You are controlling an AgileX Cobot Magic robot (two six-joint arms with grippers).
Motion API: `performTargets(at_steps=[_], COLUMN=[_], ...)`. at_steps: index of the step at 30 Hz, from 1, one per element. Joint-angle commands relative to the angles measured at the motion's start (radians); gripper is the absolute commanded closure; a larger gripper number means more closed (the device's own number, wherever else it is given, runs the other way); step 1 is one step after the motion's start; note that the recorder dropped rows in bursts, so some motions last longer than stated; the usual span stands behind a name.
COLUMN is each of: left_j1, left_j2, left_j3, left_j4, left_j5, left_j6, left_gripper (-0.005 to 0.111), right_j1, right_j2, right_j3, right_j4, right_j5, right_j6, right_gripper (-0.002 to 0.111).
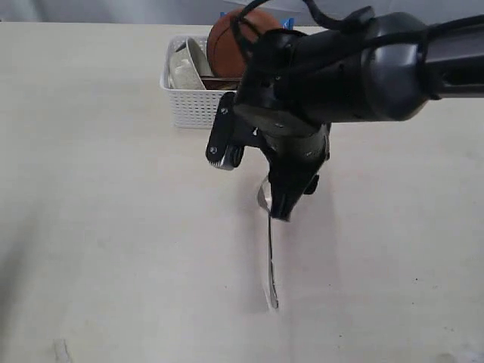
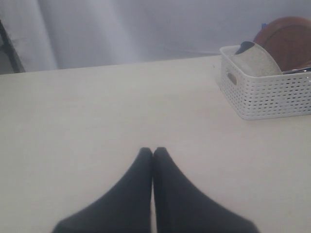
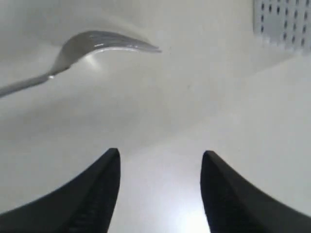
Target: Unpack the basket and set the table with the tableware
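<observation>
My right gripper point(image 3: 160, 154) hangs with its 2 fingers apart, empty — the steel fork point(image 3: 92, 42) lies flat on the table point(image 1: 113, 227) just beneath it. My left gripper point(image 2: 153, 151) has its tips pressed together on nothing. Behind, my right arm point(image 1: 363, 68) partly hides the basket point(image 1: 189, 106), where the off-white bowl point(image 1: 185, 64) and brown plate point(image 1: 227, 41) lean.

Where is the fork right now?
Exterior view: the fork lies on the table just right of centre, by the open right gripper, nearer the camera than the basket.
</observation>
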State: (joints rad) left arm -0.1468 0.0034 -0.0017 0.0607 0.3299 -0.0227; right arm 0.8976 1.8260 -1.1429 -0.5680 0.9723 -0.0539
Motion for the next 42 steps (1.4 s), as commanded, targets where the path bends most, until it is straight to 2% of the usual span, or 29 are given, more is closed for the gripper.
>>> performTargets(at_steps=[1,6,10,14,20,22,24,29,38,40,42], left_j1=[-0.006,-0.006,-0.006,-0.006,-0.006,-0.006,-0.006,-0.006,-0.006,-0.006,-0.006], left_j2=[-0.003,-0.003,-0.003,-0.003,-0.003,-0.003,-0.003,-0.003,-0.003,-0.003,-0.003], left_j3=[0.002,0.002,0.002,0.002,0.002,0.002,0.002,0.002,0.002,0.002,0.002], left_j4=[-0.005,-0.005,-0.005,-0.005,-0.005,-0.005,-0.005,-0.005,-0.005,-0.005,-0.005], left_j5=[-0.010,-0.010,-0.010,-0.010,-0.010,-0.010,-0.010,-0.010,-0.010,-0.010,-0.010], left_j6=[0.000,0.000,0.000,0.000,0.000,0.000,0.000,0.000,0.000,0.000,0.000], left_gripper=[0.107,0.107,0.107,0.107,0.107,0.107,0.107,0.107,0.107,0.107,0.107], right_j1=[-0.030,-0.140,-0.206,-0.194,-0.157,-0.157,-0.157,-0.157,-0.157,-0.147,-0.116], right_j2=[-0.016,0.000,0.028,0.064,0.101,0.111,0.118,0.120,0.098,0.076,0.050], right_j3=[0.005,0.005,0.005,0.009,0.010,0.010,0.010,0.010,0.010,0.010,0.010], right_j4=[0.310,0.641,0.690,0.711,0.710,0.710,0.705,0.705,0.615,0.531,0.355], right_j5=[0.011,-0.100,-0.109,-0.109,-0.156,-0.156,-0.156,-0.156,-0.118,-0.118,-0.119], right_j6=[0.191,0.195,0.243,0.248,0.248,0.250,0.248,0.246,0.276,0.341,0.487], right_gripper=[0.059,0.059,0.059,0.059,0.059,0.064,0.074,0.109,0.109,0.109,0.109])
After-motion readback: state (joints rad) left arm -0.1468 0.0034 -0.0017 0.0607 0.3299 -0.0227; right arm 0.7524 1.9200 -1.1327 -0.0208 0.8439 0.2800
